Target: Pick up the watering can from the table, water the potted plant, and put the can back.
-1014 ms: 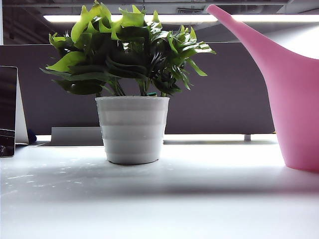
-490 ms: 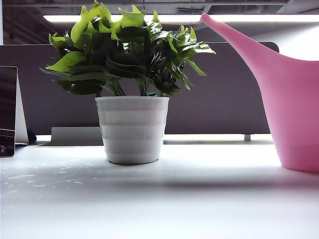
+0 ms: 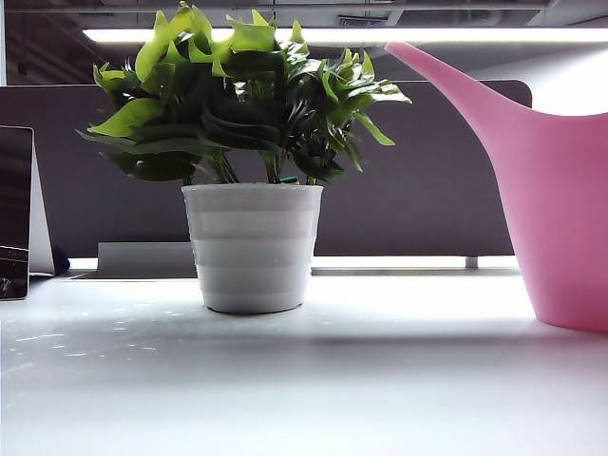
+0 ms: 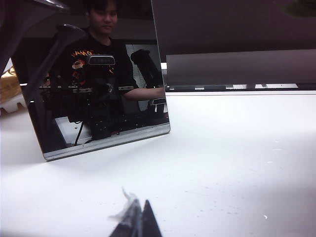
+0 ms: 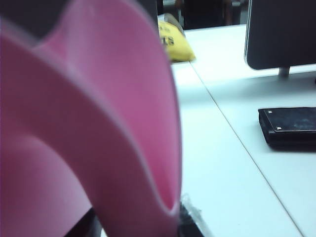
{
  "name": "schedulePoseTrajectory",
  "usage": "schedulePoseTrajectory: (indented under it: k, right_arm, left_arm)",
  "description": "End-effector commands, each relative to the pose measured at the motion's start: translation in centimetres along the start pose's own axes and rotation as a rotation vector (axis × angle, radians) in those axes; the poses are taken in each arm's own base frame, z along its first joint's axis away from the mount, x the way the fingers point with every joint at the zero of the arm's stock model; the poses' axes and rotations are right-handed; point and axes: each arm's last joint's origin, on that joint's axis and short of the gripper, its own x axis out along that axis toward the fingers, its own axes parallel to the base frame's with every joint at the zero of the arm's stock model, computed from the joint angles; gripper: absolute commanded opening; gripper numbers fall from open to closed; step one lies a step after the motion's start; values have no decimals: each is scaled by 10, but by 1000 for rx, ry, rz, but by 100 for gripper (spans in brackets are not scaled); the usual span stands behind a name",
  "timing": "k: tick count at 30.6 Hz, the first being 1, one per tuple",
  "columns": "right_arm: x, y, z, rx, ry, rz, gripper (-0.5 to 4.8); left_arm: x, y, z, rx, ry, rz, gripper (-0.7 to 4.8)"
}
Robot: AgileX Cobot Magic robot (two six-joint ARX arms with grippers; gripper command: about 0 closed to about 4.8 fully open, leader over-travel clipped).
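The pink watering can [image 3: 560, 209] fills the right side of the exterior view, its base low at the white table [image 3: 304, 380] and its long spout pointing up-left toward the potted plant [image 3: 252, 247]. The plant is bushy and green in a white ribbed pot, standing apart from the can. In the right wrist view the can's pink handle [image 5: 98, 123] fills the gap between the dark fingers of my right gripper [image 5: 139, 224], which is shut on it. My left gripper [image 4: 139, 217] hovers low over bare table, its tips together on nothing. Neither gripper shows in the exterior view.
A dark reflective panel [image 4: 98, 74] leans on the table near the left gripper and shows at the left edge [image 3: 14, 209]. A dark partition [image 3: 427, 171] runs behind the plant. Beyond the can lie a black flat device [image 5: 289, 126], a yellow bag [image 5: 173, 44] and a monitor [image 5: 281, 34].
The can's spout tip has dropped lower and the can has tilted back toward level. The plant has not moved.
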Motion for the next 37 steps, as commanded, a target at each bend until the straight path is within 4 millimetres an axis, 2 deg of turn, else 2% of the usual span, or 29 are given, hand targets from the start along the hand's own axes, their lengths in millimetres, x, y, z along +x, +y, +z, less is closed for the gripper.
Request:
schedulePoseTrajectory:
  k: [1, 9, 12, 23, 32, 37]
  right_arm:
    - [-12, 4, 1, 44, -34, 12, 189]
    - [-17, 6, 6, 50, -55, 41, 191]
    - [-17, 6, 7, 46, -67, 39, 214]
    - [-19, 8, 1, 85, 12, 63, 228]
    - [-23, 10, 7, 91, -7, 112, 236]
    - [-26, 12, 9, 97, -1, 116, 279]
  left_arm:
    - [0, 0, 1, -1, -12, 3, -5]
    - [0, 0, 1, -1, -12, 2, -5]
    - [0, 0, 1, -1, -12, 2, -5]
    - [0, 0, 1, -1, -12, 2, -5]
    - [0, 0, 1, -1, -12, 2, -5]
    - [0, 0, 1, -1, -12, 2, -5]
